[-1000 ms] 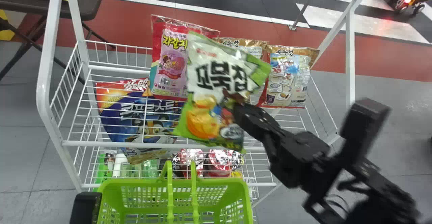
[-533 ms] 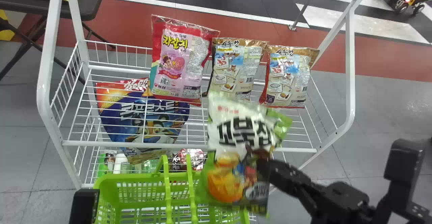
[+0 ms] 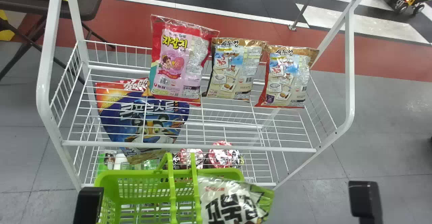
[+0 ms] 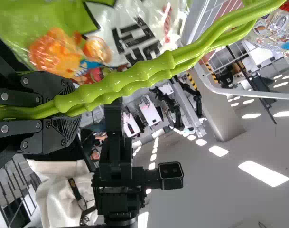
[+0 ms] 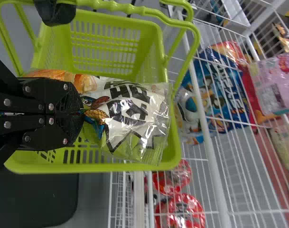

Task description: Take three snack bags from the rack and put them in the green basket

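Snack bag pinched in right gripper, over basket

Green-and-white snack bag point(image 3: 229, 200) is in the right gripper point(image 5: 79, 113), fingertips pressed together on it, pinching the part with the coloured pictures. So: bag touching the gripper, caught between the two black fingers, rest of the bag stretching out past the tips toward the rack point(image 3: 189, 145). Its clear end reaches the rack-side rim. Bag sits at the mouth of the green basket point(image 3: 148, 172), on the robot's right side of it. One side of the bag is right beside a basket handle point(image 3: 195, 187), the other overlaps the basket's right rim. Can't tell how deep it goes or whether it rests on anything in there.

Left gripper point(image 4: 63, 110): fingers closed around the green handles, both bars running together between them. Same bag is near it, just beside the handles, not in its fingers.

Rack, quick list: pink bag point(image 3: 175, 65) standing on the left, brown bag point(image 3: 234, 70) in the middle, second brown bag point(image 3: 286, 77) on the right, all leaning on the back side. Blue bag point(image 3: 148, 119) lower left, behind the wires. Round red-topped packs point(image 3: 221, 157) low down, just past the basket.
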You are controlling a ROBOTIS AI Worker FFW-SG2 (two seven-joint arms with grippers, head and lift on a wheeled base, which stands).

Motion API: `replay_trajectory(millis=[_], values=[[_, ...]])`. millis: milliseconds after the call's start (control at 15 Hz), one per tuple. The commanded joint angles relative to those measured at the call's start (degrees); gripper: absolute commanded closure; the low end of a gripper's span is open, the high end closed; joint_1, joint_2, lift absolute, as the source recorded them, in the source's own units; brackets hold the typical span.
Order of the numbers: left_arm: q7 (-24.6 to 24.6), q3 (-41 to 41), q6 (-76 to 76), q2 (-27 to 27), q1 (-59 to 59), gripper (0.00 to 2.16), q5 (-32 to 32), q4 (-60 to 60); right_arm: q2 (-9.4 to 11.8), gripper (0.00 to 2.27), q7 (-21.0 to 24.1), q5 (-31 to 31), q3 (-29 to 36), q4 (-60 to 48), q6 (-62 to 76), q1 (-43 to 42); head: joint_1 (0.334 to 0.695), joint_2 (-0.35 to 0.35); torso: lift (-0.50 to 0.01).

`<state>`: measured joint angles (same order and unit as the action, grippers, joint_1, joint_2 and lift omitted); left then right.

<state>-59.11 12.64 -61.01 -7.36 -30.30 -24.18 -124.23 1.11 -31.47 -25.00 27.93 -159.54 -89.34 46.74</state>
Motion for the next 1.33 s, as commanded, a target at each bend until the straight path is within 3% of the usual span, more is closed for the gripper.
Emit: replay_trajectory(millis=[0, 67, 133, 200, 267, 600, 800, 933, 1267], values=[[0.1, 0.3, 0.0, 0.0, -0.6, 1.37, 0.4, -0.8, 0.2, 2.13, 1.0, 2.8, -6.0, 2.6, -0.7, -1.9, 0.695, -0.350, -0.008], [0.0, 0.3, 0.0, 0.0, -1.0, 1.37, 0.4, -0.8, 0.3, 1.93, 1.7, 3.0, -7.3, 4.0, -0.7, -3.0, 0.695, -0.350, -0.008], [0.0, 0.2, 0.0, 0.0, -1.3, 1.37, 0.4, -1.1, 0.3, 1.25, 1.7, 4.0, -8.8, 6.3, -0.7, -4.4, 0.695, -0.350, -0.008], [0.0, 0.2, 0.0, -0.1, -1.5, 1.37, 0.4, -1.4, 0.6, 0.29, 1.8, 6.0, -10.4, 7.7, -0.7, -5.3, 0.695, -0.350, -0.008], [0.0, 0.2, 0.0, -0.2, -1.7, 1.37, 0.4, -1.5, 0.7, 0.00, 1.9, 9.0, -11.9, 8.5, -0.7, -5.6, 0.695, -0.350, -0.008], [-0.2, 0.0, 0.2, -0.1, -1.8, 1.37, 0.4, -1.5, 1.0, 0.06, -1.7, 10.6, -10.3, 10.7, 18.4, -3.4, 0.695, -0.350, -0.008], [-0.4, 0.1, 0.2, -0.1, -1.8, 1.37, 0.4, -1.5, -0.8, 0.06, -2.0, 8.4, -9.6, 13.3, 44.2, -2.1, 0.695, -0.350, -0.008], [-0.2, 0.1, 0.0, -0.3, -1.8, 1.37, 0.4, -1.5, -1.2, 0.06, 1.1, 9.8, -11.5, 16.2, 58.8, -4.0, 0.695, -0.350, -0.008], [0.1, 1.2, 0.0, -0.6, -1.3, 1.37, 1.7, -1.2, -1.2, 0.06, 8.5, 17.3, -22.4, 28.1, 58.8, -21.9, 0.695, -0.350, -0.008]])
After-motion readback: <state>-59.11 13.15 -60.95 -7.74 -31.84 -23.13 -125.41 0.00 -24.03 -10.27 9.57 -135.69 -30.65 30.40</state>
